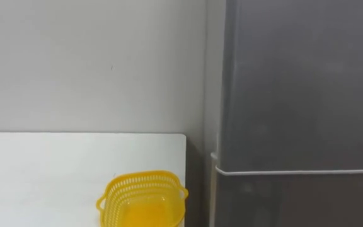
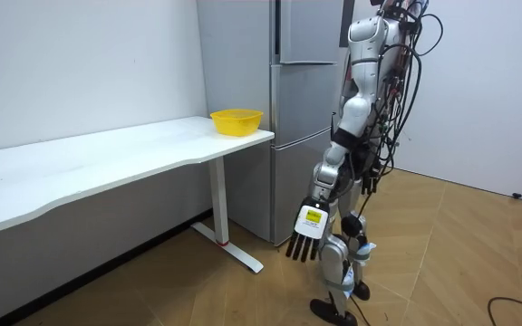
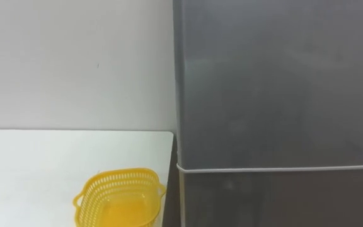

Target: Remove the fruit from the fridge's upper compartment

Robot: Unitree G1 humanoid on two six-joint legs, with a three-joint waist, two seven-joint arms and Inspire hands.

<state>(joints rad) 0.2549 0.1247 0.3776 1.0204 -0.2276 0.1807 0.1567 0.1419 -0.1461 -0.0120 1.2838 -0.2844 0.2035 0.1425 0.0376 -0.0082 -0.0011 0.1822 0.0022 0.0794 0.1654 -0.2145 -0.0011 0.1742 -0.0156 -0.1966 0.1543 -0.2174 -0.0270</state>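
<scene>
Wooden floor spreads under the robot, which stands upright facing the front of a tall grey fridge at the end of a long white counter.

Nearest in the room view is the left hand, hanging low at the end of a straight, lowered arm, well below the counter top and close to the robot's own legs. Its fingers point down at the floor, loosely spread and relaxed. It holds nothing and touches nothing.

Beyond the hand and higher up, on the room view's left, the counter runs along a pale wall. On the counter's corner closest to the fridge sits a yellow basket with mesh walls and a wavy rim. It stands upright, just short of the counter's edge and a little apart from the fridge's side. Looking down into it, the eye views show its own yellow bottom.

Farther from the hand, and well above it, is the fridge front. The upper door is a plain grey panel, closed flat. A thin pale seam separates it from the lower door, which is also closed. With the upper door closed, whatever is to be retrieved from inside is hidden, so I cannot tell what it is or where it sits. No part of the robot touches either door.
</scene>
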